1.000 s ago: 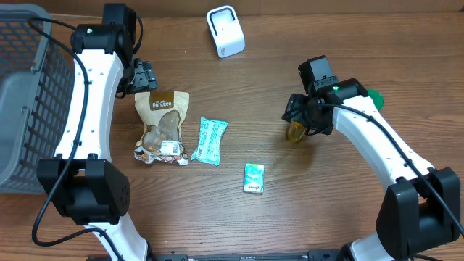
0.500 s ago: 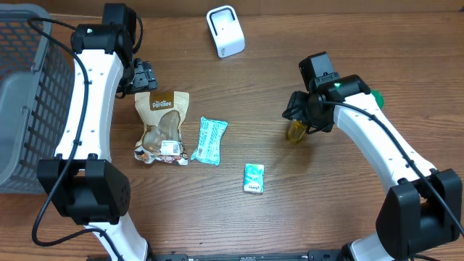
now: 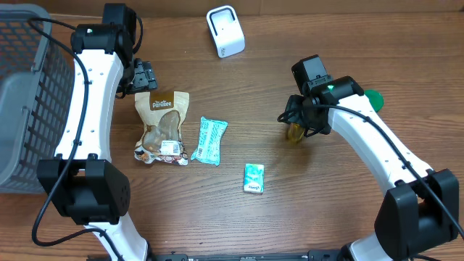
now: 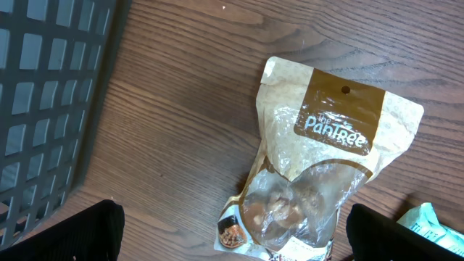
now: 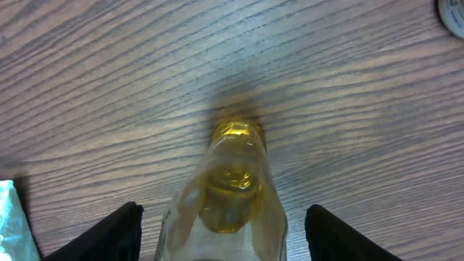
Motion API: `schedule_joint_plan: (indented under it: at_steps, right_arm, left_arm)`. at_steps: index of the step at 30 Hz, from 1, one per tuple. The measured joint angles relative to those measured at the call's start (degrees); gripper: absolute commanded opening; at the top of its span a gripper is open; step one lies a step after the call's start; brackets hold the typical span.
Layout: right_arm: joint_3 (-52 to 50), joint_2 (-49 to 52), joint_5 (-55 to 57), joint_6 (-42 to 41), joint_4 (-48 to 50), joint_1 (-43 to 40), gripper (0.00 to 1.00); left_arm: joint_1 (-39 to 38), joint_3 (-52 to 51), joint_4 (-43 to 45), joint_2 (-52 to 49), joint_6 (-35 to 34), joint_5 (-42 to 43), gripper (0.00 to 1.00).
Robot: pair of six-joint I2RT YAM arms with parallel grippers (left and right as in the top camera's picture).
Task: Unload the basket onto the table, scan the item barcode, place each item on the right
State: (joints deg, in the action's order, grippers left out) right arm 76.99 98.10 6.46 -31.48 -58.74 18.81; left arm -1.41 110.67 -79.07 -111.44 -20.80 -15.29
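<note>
A small clear bottle of yellow liquid [image 3: 295, 133] [image 5: 233, 190] is on the table at centre right. My right gripper [image 3: 301, 125] [image 5: 221, 235] is open and straddles it, with a thin gap showing between each black finger [image 5: 109, 235] and the glass. The white barcode scanner [image 3: 225, 31] stands at the back centre. My left gripper [image 3: 143, 75] [image 4: 232, 239] is wide open and holds nothing; it hovers over the top end of a tan Pantree snack bag [image 3: 162, 127] [image 4: 319, 174].
A teal packet [image 3: 209, 140] lies right of the snack bag, and a small teal box [image 3: 254, 177] sits nearer the front. A grey mesh basket [image 3: 22, 94] [image 4: 51, 87] fills the left edge. A green round object [image 3: 374, 98] shows behind the right arm.
The right wrist has shifted slightly left and back over the bottle, and its jaws have narrowed a little. The left arm has not moved.
</note>
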Motion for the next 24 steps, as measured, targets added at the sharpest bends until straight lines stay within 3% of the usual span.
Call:
schedule_joint_plan:
  at_steps: [7,24]
  right_arm:
    - [0.0,0.0,0.4,0.0,0.3,0.0,0.57]
    - [0.0,0.0,0.4,0.0,-1.1,0.0,0.58]
  left_arm:
    - [0.0,0.0,0.0,0.0,0.0,0.0,1.0]
    - [0.0,0.0,0.0,0.0,0.0,0.0,1.0]
